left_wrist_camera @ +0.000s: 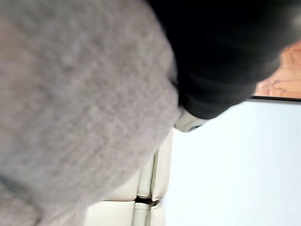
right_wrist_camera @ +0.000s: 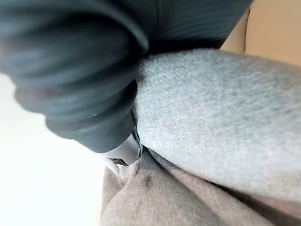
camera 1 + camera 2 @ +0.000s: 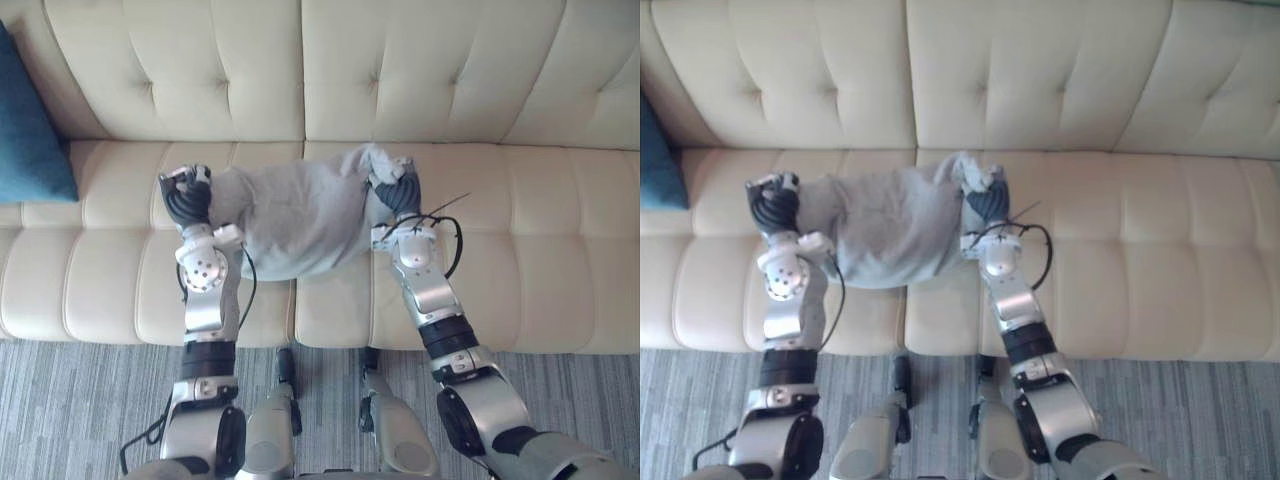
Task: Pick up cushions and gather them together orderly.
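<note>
Here the left hand is against the left end of the grey cushion and the right hand against its right end, where the fabric bunches up over it. Both hands grip the fabric. The cushion hangs between them over the sofa seat. A blue cushion leans at the sofa's far left, well apart.

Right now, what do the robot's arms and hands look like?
The left arm and right arm are silver-grey segments with black bands at the joints. The left hand and right hand wear dark ribbed covers. A pale rounded housing dotted with small holes sits behind the left wrist.
</note>
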`<state>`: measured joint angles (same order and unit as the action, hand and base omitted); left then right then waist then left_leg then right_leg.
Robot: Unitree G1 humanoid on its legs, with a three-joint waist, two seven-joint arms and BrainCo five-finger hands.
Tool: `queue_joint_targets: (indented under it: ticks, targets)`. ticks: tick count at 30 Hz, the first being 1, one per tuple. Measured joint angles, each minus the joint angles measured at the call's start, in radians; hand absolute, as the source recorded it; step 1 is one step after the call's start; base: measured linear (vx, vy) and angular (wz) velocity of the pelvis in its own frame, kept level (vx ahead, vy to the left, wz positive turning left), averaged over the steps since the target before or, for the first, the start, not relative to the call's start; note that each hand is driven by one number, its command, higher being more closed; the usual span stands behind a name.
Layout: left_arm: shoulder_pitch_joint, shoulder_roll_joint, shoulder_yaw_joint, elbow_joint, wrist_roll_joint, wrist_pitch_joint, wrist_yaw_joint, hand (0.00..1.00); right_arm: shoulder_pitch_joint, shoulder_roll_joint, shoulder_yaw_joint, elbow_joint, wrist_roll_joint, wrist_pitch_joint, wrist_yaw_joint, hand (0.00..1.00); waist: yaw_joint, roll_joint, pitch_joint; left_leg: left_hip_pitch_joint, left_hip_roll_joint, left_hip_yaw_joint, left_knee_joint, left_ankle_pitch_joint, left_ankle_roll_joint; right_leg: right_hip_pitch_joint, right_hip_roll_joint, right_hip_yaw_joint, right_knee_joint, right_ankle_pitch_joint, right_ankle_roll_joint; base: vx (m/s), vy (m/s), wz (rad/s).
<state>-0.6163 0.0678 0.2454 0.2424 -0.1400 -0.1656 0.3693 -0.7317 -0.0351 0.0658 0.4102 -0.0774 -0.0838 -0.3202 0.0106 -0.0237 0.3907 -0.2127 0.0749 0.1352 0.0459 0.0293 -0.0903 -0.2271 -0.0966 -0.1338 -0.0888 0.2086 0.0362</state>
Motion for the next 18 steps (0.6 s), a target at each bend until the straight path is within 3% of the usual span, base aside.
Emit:
queue_joint_targets:
  ticks: [1, 2, 6, 8, 15, 18]
  targets:
    - [-0.017, 0.002, 0.008, 0.013, 0.0, -0.005, 0.0, 0.0, -0.008, 0.008, -0.015, 0.0, 0.0, -0.001, -0.005, 1.0, 0.0, -0.001, 0.011, 0.002, -0.002, 0.0, -0.007, 0.005, 0.0, -0.001, -0.001, 0.0, 0.0, 0.0, 0.0, 0.0, 0.0, 0.0]
    - [-0.025, 0.004, 0.012, 0.02, 0.0, -0.009, 0.001, 0.0, -0.013, 0.015, -0.024, 0.001, 0.0, -0.001, -0.007, 0.0, 0.001, -0.001, 0.015, 0.002, -0.002, 0.0, -0.01, 0.008, -0.001, -0.003, -0.001, 0.0, 0.0, 0.0, 0.0, 0.0, 0.0, 0.0]
    - [-0.138, 0.069, 0.047, 0.136, 0.0, -0.025, 0.004, 0.0, -0.104, 0.026, -0.077, 0.059, 0.0, -0.005, -0.029, 0.0, 0.003, -0.002, 0.019, -0.015, -0.003, 0.007, -0.031, 0.026, -0.003, -0.036, -0.004, 0.001, 0.0, 0.006, 0.003, 0.01, -0.002, -0.04]
    - [-0.229, 0.123, 0.075, 0.195, 0.0, -0.024, 0.023, 0.0, -0.205, 0.015, -0.116, 0.124, 0.001, -0.005, -0.044, 0.0, 0.003, -0.005, 0.051, -0.017, -0.002, 0.008, -0.029, 0.03, -0.004, -0.038, -0.004, 0.001, 0.0, 0.011, 0.005, 0.0, 0.003, -0.02]
    - [-0.434, 0.292, 0.095, 0.333, -0.001, -0.008, 0.041, 0.0, -0.449, -0.147, -0.141, 0.287, 0.062, 0.007, -0.055, 0.0, 0.008, -0.008, 0.082, -0.097, -0.008, -0.013, 0.005, 0.035, -0.002, -0.093, -0.004, 0.002, 0.0, 0.037, 0.036, 0.02, 0.023, 0.05]
    - [-0.503, 0.361, 0.102, 0.34, -0.002, 0.006, 0.039, 0.0, -0.539, -0.225, -0.141, 0.352, 0.128, 0.016, -0.056, 0.0, 0.026, -0.006, 0.111, -0.117, -0.007, -0.023, 0.021, 0.027, 0.005, -0.108, -0.003, 0.014, 0.0, 0.062, 0.06, 0.01, 0.043, 0.0]
